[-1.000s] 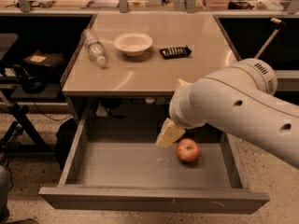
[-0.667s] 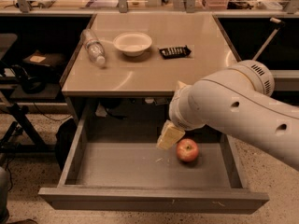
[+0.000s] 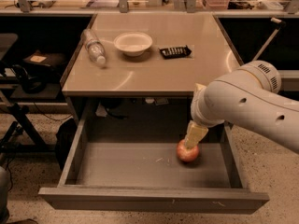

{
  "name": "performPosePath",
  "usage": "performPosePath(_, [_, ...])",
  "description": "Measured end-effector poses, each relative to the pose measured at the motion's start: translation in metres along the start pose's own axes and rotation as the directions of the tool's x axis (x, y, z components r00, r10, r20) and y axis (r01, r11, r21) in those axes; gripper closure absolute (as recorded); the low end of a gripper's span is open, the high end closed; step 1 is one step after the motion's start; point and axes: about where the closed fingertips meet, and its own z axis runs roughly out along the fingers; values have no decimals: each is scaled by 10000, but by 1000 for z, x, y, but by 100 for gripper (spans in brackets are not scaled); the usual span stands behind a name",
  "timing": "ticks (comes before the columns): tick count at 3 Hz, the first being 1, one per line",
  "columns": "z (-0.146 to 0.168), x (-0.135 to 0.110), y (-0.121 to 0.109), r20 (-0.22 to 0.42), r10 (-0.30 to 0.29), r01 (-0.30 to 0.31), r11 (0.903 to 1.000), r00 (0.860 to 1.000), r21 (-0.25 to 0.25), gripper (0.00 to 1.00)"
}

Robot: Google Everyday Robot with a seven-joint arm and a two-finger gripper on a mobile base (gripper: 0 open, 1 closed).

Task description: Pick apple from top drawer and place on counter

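Arm (image 3: 247,101) enters from the right edge of the frame, a thick white link with a rounded joint at right centre. It bends down into the open drawer (image 3: 154,199).

Gripper (image 3: 191,143) is cream-coloured and points down in the right half of the drawer, below the front edge of the counter (image 3: 159,73). Its tip sits right on top of the apple (image 3: 188,154) and appears to touch it. The gripper is spread wide, not pinching the apple.

The apple is red with a yellowish patch. It rests on the drawer floor, right of centre, nearer the back than the front panel and apart from the right wall.

The drawer is pulled fully out, grey, filling the lower half of the frame, with its flat front panel along the bottom. A few pale specks lie on its floor.

The counter is glossy tan, upper centre of the frame. On it:
- White bowl (image 3: 133,43), upright, centre-left.
- Clear bottle (image 3: 95,48) lying on its side, left of the bowl, near the left edge.
- Small black flat object (image 3: 175,52) just right of the bowl, not touching it.

A dark bag (image 3: 65,141) sits on the speckled floor (image 3: 275,171) left of the drawer, under the counter side. Cluttered shelves run across the top of the frame.
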Motion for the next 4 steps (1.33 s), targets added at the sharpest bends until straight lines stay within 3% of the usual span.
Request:
performPosePath(1, [1, 4, -1, -59, -13, 13, 10000, 10000, 6, 0])
performPosePath(2, [-1, 11, -1, -62, -497, 496, 9986, 9987, -185, 0])
performPosePath(3, [-24, 58, -6, -113, -238, 230, 9974, 9997, -687, 0])
performPosePath(4, [-31, 62, -5, 28, -1042, 1041, 9912, 9946, -821, 0])
